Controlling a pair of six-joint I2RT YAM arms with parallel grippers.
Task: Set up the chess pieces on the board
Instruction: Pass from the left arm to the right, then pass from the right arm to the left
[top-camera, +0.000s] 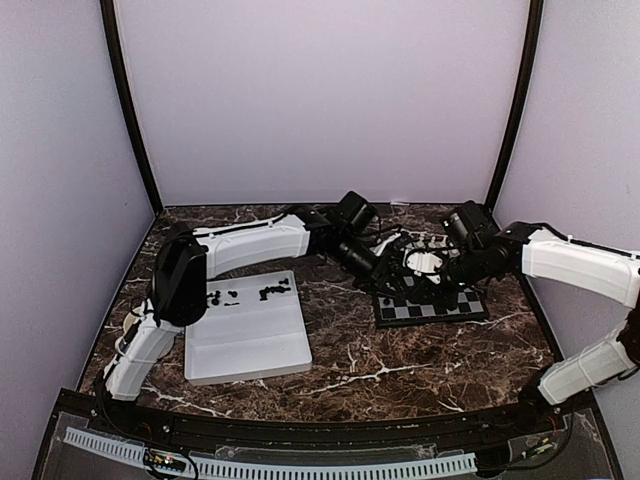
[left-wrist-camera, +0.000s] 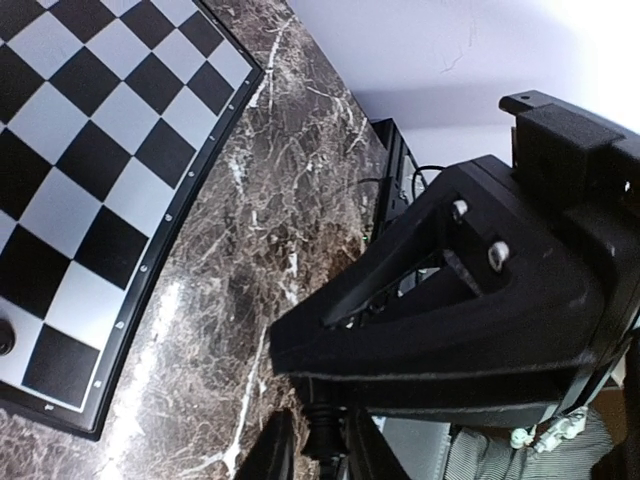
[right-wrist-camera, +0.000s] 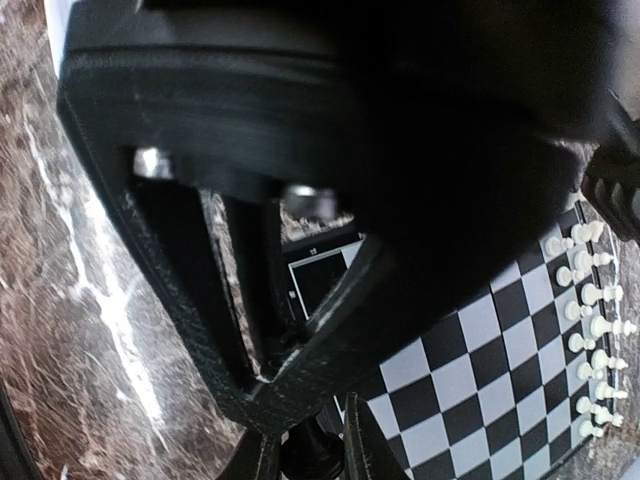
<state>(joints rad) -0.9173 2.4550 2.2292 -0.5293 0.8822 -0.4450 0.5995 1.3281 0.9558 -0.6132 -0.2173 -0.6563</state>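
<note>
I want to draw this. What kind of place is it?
Probably a robot test booth, not a home: plain lilac walls box in a marble-look table, and a left arm and right arm reach over a small chessboard.

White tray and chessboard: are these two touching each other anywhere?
Apart. The top external view shows a wide strip of marble table between the right edge of the white tray and the left edge of the chessboard.
</note>
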